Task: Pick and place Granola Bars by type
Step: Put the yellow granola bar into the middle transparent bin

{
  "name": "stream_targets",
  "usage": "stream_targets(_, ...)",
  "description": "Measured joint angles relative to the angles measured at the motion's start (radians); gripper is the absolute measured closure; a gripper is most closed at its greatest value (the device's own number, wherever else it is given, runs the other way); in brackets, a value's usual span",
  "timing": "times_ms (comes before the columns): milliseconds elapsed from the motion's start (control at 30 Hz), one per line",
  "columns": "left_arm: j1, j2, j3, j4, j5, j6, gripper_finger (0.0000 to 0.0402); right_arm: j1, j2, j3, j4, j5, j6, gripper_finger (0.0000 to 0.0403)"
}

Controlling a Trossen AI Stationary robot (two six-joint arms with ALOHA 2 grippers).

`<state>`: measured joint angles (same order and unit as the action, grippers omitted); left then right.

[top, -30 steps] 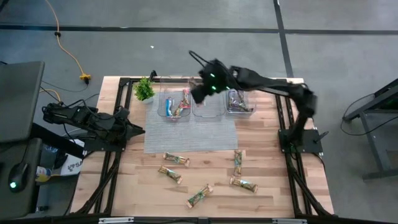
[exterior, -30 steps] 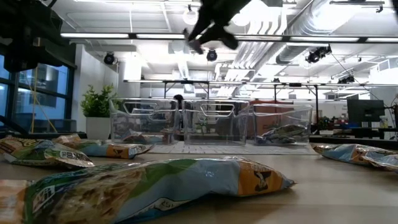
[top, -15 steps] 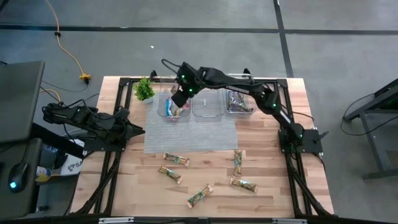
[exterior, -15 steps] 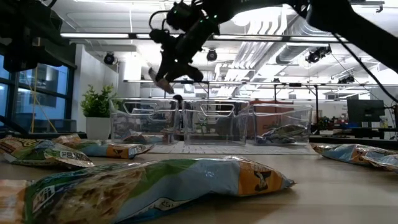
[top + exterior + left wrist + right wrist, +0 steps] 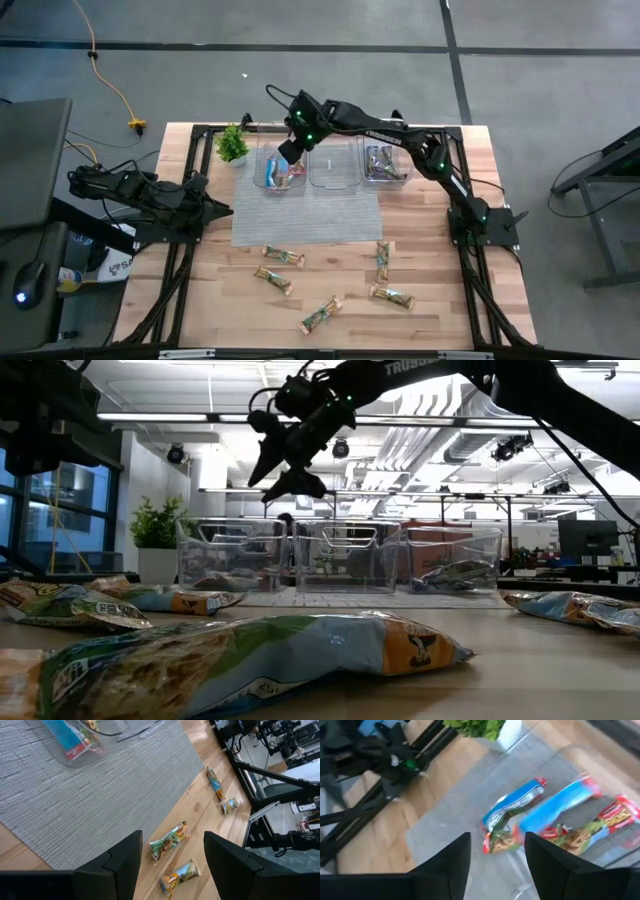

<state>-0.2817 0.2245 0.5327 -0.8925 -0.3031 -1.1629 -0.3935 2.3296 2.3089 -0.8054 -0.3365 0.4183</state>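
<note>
My right gripper [image 5: 289, 152] [image 5: 285, 475] [image 5: 497, 840] hangs open above the left clear bin [image 5: 279, 172] [image 5: 230, 555], touching nothing. Below it in the right wrist view lie blue and red granola bars [image 5: 512, 811], one of them blurred [image 5: 560, 802], beside a red-ended one [image 5: 615, 815]. The right bin [image 5: 385, 163] holds purple bars. Several green and tan bars [image 5: 283, 257] [image 5: 392, 296] lie flat on the wood near the front. My left gripper [image 5: 222, 208] [image 5: 172, 840] waits open at the table's left side.
A middle clear bin [image 5: 335, 168] stands between the other two on a grey mat [image 5: 305, 215]. A small potted plant [image 5: 232, 145] [image 5: 158, 525] stands left of the bins. Black frame rails [image 5: 180, 270] run along both table sides.
My right gripper has swung from over the middle bin toward the table's left, come lower over the left bin, and opened. The bar it carried has left the fingers and shows blurred in the left bin.
</note>
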Motion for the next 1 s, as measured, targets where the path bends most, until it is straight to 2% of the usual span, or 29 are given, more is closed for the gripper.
stream_targets(267,0.0,0.0,0.0,-0.001,0.0,0.0,0.0197,0.102,-0.142,0.002,-0.143,-0.003,-0.083,0.0231)
stream_targets(533,0.0,0.0,0.0,0.0,0.0,0.007,0.0197,0.34,-0.297,0.003,-0.571,0.176,-0.111,0.0231)
stream_targets(733,0.0,0.0,0.0,-0.001,-0.001,0.007,0.0197,0.517,-0.339,0.0,-0.766,0.387,0.117,0.0231)
stream_targets(900,0.0,0.0,0.0,-0.001,-0.001,0.007,0.0197,0.615,-0.354,-0.078,-0.763,0.411,0.436,0.0231)
stream_targets(1000,0.0,0.0,0.0,-0.001,-0.001,0.008,0.0197,0.667,-0.378,-0.207,-0.763,0.437,0.635,0.0231)
